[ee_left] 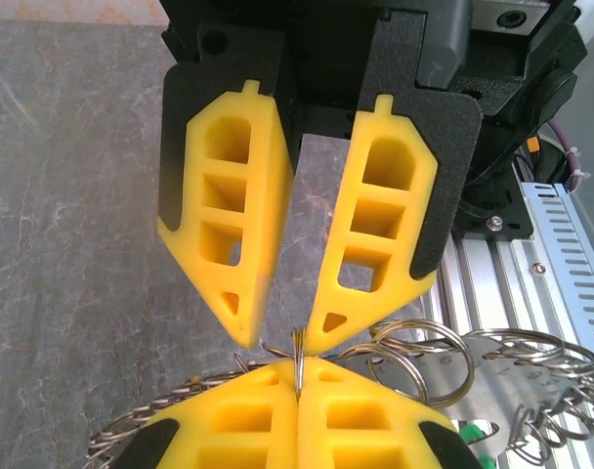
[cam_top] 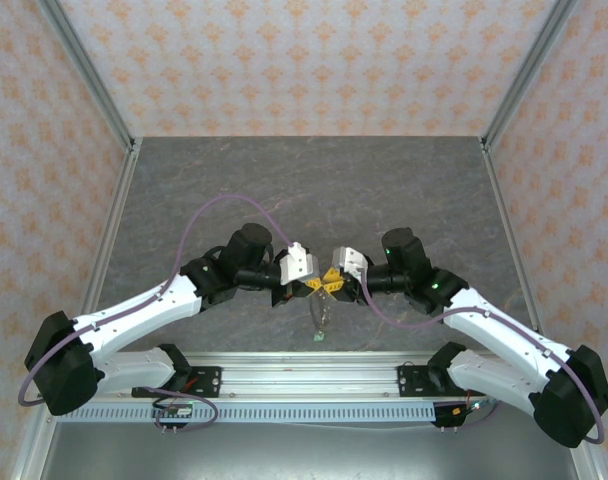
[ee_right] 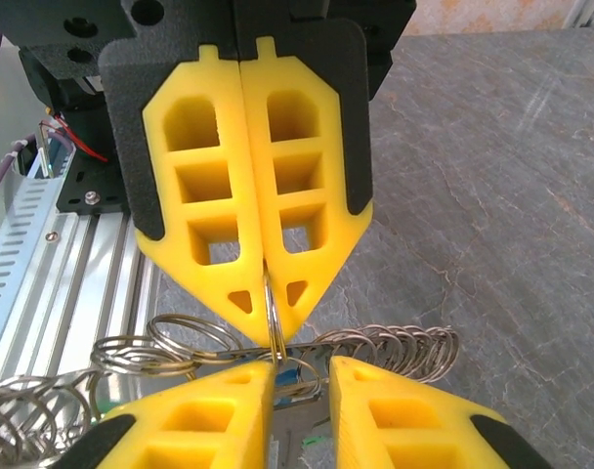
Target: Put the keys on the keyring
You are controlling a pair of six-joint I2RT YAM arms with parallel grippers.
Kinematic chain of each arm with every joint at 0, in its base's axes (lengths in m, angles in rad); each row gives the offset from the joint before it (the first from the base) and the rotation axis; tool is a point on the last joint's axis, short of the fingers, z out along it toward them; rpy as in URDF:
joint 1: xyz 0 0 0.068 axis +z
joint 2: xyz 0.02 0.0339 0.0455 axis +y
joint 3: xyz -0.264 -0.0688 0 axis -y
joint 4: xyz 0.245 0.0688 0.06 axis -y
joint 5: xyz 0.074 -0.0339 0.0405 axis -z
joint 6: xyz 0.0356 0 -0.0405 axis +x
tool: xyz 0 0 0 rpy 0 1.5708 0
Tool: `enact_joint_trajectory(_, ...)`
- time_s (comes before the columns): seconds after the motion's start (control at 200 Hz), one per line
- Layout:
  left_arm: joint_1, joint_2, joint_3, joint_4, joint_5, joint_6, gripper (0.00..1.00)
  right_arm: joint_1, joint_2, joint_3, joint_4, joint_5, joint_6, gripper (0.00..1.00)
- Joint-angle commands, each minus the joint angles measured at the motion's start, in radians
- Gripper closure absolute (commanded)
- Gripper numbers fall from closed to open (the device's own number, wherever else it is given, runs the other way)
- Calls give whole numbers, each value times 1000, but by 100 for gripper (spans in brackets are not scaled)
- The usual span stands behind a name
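Note:
My left gripper (ee_left: 298,376) is shut on a thin metal ring (ee_left: 298,354) of the keyring, which stands edge-on between its yellow fingertips. Facing it tip to tip, my right gripper (ee_right: 302,376) is open, with one fingertip on each side of that ring (ee_right: 275,311). The keyring's row of small wire loops (ee_right: 409,347) trails off to the side, and larger split rings (ee_left: 426,357) hang beside it. A flat metal key with a blue tag (ee_right: 299,369) sits under the ring, and a green tag (ee_right: 311,443) shows below it. From above, both grippers (cam_top: 322,285) meet mid-table with the bunch (cam_top: 319,325) dangling under them.
The aluminium base rail (cam_top: 304,372) and its slotted cable duct (cam_top: 284,410) run on the near side of the hanging bunch. Grey marble tabletop (cam_top: 314,190) stretches away beyond the grippers. Patterned walls with metal corner posts (cam_top: 89,75) enclose the cell.

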Motion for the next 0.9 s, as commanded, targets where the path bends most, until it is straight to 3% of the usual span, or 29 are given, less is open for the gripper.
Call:
enact_joint_trajectory(0.0,-7,-27,18,13,-9,12,100,6,-34,22,6,-32,-25,77)
enact_joint_trajectory(0.21,-8,-9,21,34,17,-1,100,6,-16,-2,147,-42,69,80)
enact_joint_trajectory(0.465,-8,-26,14,43,16,-6,100,6,12,15,111,-27,64,90)
enact_joint_trajectory(0.641,-7,-23,8,47,1,-13,96,7,24,56,21,-19,43,100)
enact_joint_trajectory(0.896,-9,6,33,-48,-69,32,90,50,16,162,-148,92,12,100)
